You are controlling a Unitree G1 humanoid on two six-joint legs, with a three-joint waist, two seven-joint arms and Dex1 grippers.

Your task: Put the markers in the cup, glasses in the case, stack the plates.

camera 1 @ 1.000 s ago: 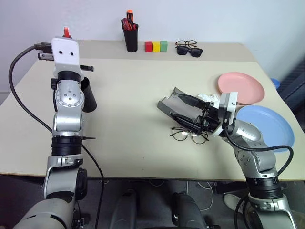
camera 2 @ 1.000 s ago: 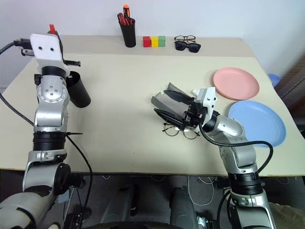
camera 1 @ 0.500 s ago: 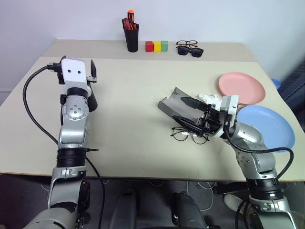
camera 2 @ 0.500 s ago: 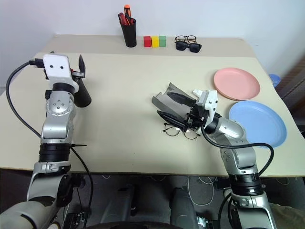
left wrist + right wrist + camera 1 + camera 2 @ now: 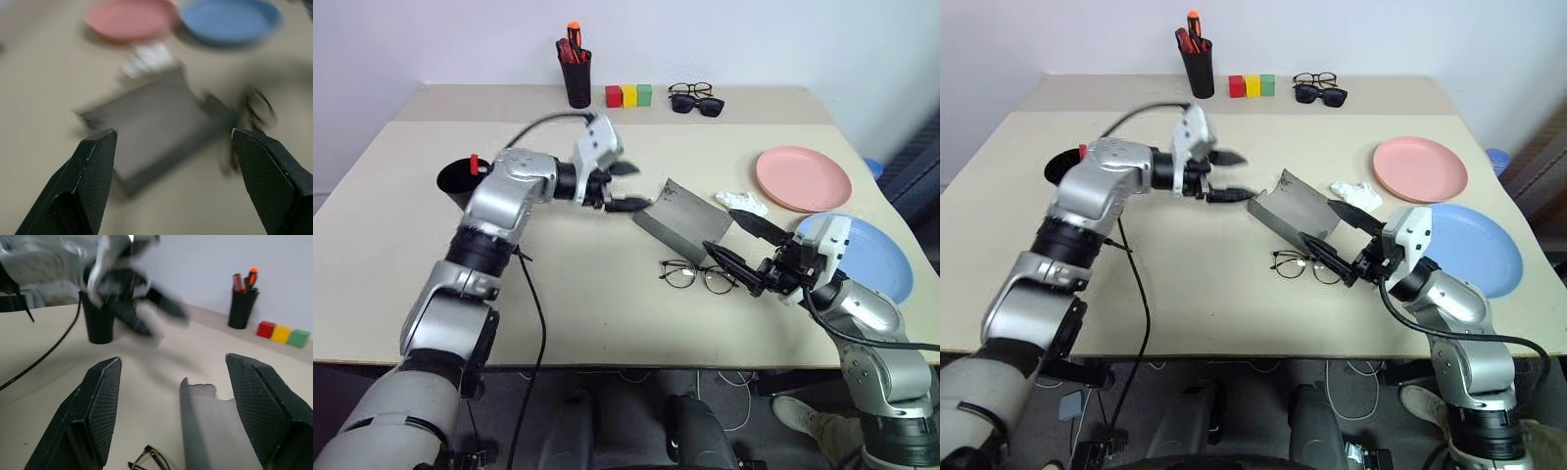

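Both grippers are spread and seemingly empty: left gripper (image 5: 625, 186) just beside the case (image 5: 683, 218), right gripper (image 5: 736, 243) near the glasses (image 5: 697, 276).

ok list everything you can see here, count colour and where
cup: 1, black, left side of table, red-capped marker inside
case: 1, grey, table centre
glasses: 2, clear lenses, one just in front of the case, one behind the sunglasses
plates: 2, pink and blue, right side, apart
white crumpled bit: 1, between case and pink plate
pen holder: 1, black, back edge, red and orange pens
blocks: 3, red, yellow, green, back edge
sunglasses: 1, black, beside blocks
left end effector: open, near the case
right end effector: open, by the glasses
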